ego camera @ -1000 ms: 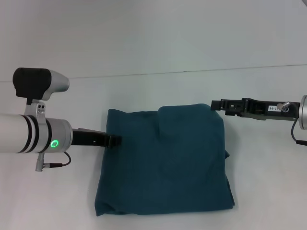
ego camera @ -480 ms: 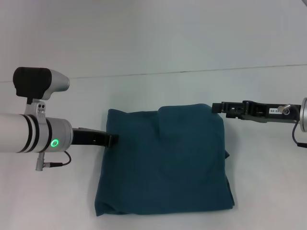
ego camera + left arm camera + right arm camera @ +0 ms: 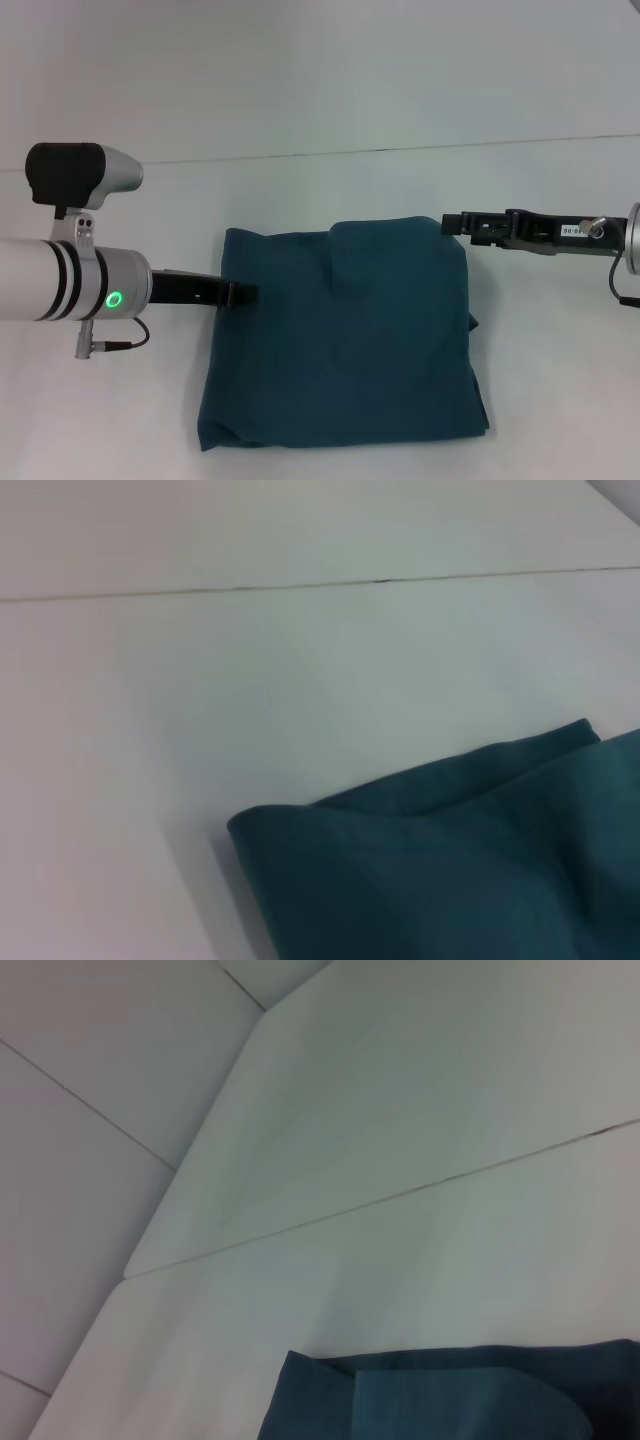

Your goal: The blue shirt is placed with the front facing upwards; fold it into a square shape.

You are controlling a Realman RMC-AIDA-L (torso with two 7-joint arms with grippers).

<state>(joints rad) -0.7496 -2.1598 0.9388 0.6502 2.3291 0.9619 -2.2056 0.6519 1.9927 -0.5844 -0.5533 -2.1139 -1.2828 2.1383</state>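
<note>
Shirt [image 3: 345,335] lies roughly square on table [image 3: 320,190]; left pincer [image 3: 238,294] and right pincer [image 3: 450,221] at its edges, openings indiscernible; withdraw without dragging cloth.

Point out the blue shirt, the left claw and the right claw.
blue shirt [image 3: 340,340]: head view, middle of the folded cloth.
left claw [image 3: 240,294]: head view, tip at the shirt's left edge.
right claw [image 3: 452,222]: head view, tip by the shirt's far right corner.

A plain white table [image 3: 330,90] is filling the whole head view, with even light falling across it. A thin dark seam [image 3: 400,149] is running across its far part. Pale panelled flooring [image 3: 70,1140] is showing beyond its edge.
</note>
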